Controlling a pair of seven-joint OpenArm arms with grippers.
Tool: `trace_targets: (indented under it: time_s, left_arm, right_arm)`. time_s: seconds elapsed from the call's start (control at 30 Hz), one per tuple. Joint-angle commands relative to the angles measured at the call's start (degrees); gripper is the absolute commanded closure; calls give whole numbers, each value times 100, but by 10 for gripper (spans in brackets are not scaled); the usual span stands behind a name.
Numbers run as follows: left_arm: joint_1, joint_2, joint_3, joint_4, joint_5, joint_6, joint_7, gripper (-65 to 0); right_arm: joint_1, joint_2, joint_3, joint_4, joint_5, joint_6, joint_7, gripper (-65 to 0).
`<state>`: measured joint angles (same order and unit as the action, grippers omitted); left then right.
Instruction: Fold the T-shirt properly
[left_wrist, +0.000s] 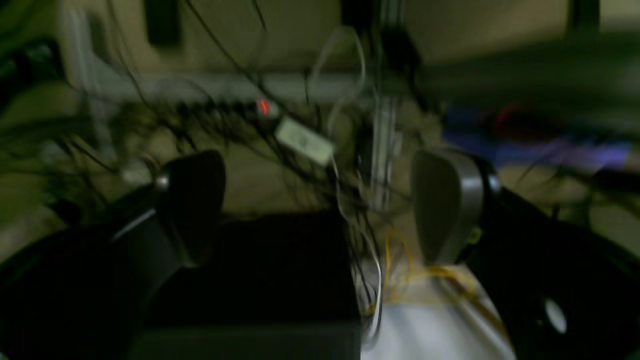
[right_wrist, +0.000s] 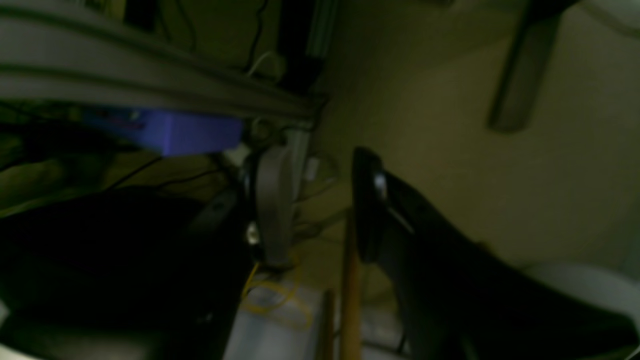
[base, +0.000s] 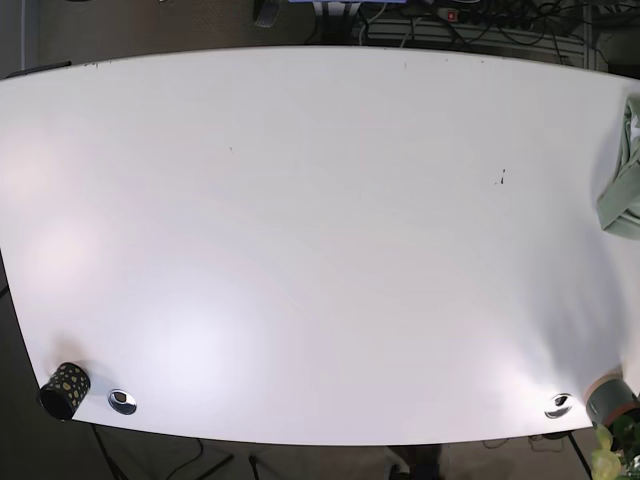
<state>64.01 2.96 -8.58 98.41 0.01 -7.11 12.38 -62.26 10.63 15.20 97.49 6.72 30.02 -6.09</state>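
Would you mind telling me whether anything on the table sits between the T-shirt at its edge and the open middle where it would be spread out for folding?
Nothing visible does. The grey-green T-shirt lies bunched at the far right edge of the white table, and the surface toward the middle shows only tiny marks. Neither gripper appears in the base view.

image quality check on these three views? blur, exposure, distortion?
Left wrist: dark and heavily motion-blurred, left gripper open, cables smeared. Right wrist: underexposed and soft, right gripper mostly closed, purple box the only clear colour. Base: bright, white table near blown out with soft glare patches, edges bowed by lens distortion, green T-shirt cut off at the right edge.
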Motion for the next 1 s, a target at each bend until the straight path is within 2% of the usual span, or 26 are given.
trace_targets:
  time_s: [0.0,0.5,0.73,0.97]
  left_arm:
    - [-137,-19,-8,-369,-5,-23,-135,-537]
    - [-2203,-177,-8,-3428,38,-5,-144,-536]
    - [-3108,-195,-8,-4843,38,4,-170,-536]
    - [-3838,-274,-8,-6162,38,74,-566,-536]
  right_arm:
    - [33,31,-153,-417,27,18,94,-187]
    - [1773,-13,-821,-3020,9,-17,86,-187]
    - [2626,-4,-1261,-4198,9,-501,94,-187]
    - [3206,-13,-1454,-4866,9,-703,94,-187]
